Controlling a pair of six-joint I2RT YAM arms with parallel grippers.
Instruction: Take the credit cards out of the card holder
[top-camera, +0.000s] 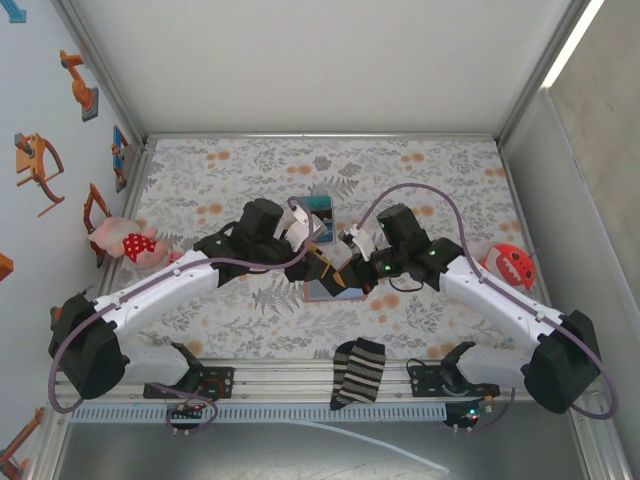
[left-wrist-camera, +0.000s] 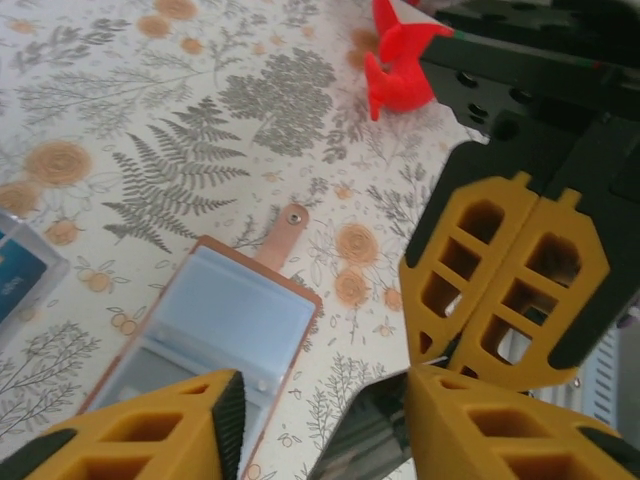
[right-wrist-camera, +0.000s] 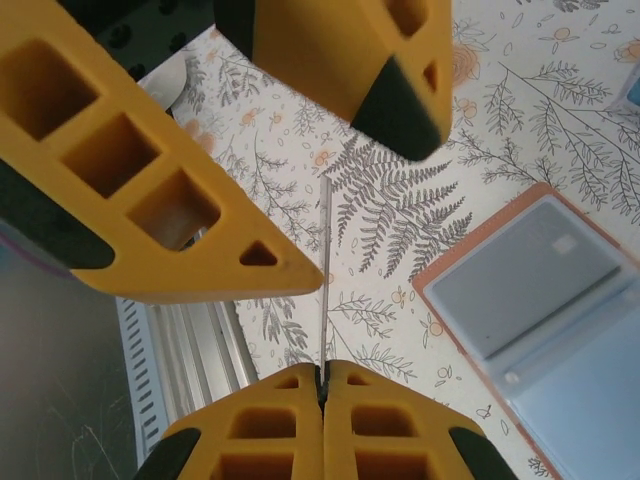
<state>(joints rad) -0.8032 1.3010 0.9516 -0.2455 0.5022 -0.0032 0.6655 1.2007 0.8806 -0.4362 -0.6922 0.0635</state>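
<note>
1. The right gripper (right-wrist-camera: 322, 370) is noted with its fingers pressed together on the near edge of a credit card (left-wrist-camera: 365, 440). In the right wrist view the card is seen edge-on, as a thin line running straight away from those fingertips.
2. The left gripper (left-wrist-camera: 325, 390) is noted with its fingers standing apart and the card's free end lying in the gap. One fingertip is at or just beside one face of the card. The other is clearly apart from the opposite face, so no left-hand grip is judged made yet.
3. The card holder (left-wrist-camera: 215, 320) is recorded lying open and flat on the table (left-wrist-camera: 150, 110), light-blue inside upward. It is below and to one side of both grippers and is touched by neither.
4. Judgement: a hand-over is set up. The card's faces are turned toward the left fingers, so only closure should be needed before the right lets go.
5. Whether further cards remain in the pockets cannot be told.
</note>
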